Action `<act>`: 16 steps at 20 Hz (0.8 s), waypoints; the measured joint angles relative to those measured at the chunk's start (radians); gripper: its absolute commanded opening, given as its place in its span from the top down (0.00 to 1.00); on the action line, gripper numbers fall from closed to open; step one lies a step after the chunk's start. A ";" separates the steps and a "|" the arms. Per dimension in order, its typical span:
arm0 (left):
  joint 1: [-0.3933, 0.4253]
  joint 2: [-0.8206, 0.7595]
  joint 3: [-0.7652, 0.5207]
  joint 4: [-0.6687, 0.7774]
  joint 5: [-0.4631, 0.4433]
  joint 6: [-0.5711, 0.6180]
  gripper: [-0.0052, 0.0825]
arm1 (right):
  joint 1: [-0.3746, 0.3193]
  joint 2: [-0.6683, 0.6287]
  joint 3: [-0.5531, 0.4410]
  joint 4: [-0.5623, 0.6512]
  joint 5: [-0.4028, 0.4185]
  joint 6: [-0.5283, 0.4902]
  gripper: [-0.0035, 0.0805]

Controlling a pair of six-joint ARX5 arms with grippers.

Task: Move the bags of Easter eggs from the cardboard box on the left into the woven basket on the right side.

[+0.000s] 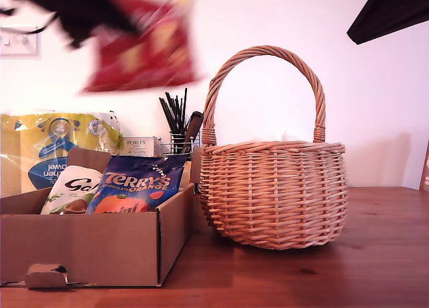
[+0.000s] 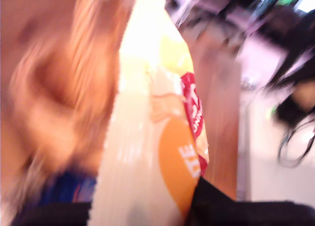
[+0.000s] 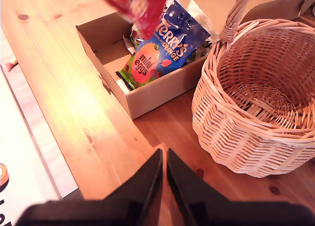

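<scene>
Red bag (image 1: 142, 47) is up in the air, above the cardboard box (image 1: 100, 247) at the exterior view's left, not yet over the woven basket (image 1: 273, 190). It hangs from my first gripper (image 1: 80, 16), a dark blur at the exterior view's top left. First wrist view is all smear, w/ the pouch (image 2: 157, 137) filling it right at the claw, so I judge the claw clamped on the bag's top edge. Exact bite: can't tell.

My second gripper (image 3: 163, 174) hovers over bare table btwn box and basket, claw pinched nearly closed, nothing in it.

The dark blue Terry's bag (image 1: 137, 184) is propped in the box, a white Galaxy bag (image 1: 70, 190) beside it. Basket interior (image 3: 275, 83) looks empty in the second wrist view.

Risks from here:
- Heavy blur suggests a fast swing. Glossy pouch + thin pinch = could slip out short of the basket.
- Tall arched handle (image 1: 265, 53) stands btwn bag and rim. A dangling bag could snag it or tip the basket.
- Release too early and it lands on the table or back in the box.
- Second arm sits near the basket; paths could cross.
</scene>
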 measured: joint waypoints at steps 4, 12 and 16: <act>-0.199 0.000 0.001 0.331 -0.138 -0.129 0.96 | 0.000 0.000 0.000 0.000 0.031 -0.001 0.97; -0.423 0.196 0.004 0.637 -0.631 -0.042 0.96 | 0.000 0.000 0.000 -0.013 0.076 -0.002 0.97; -0.455 0.301 0.003 0.668 -0.730 0.008 0.96 | 0.000 0.000 0.000 -0.029 0.096 -0.003 0.97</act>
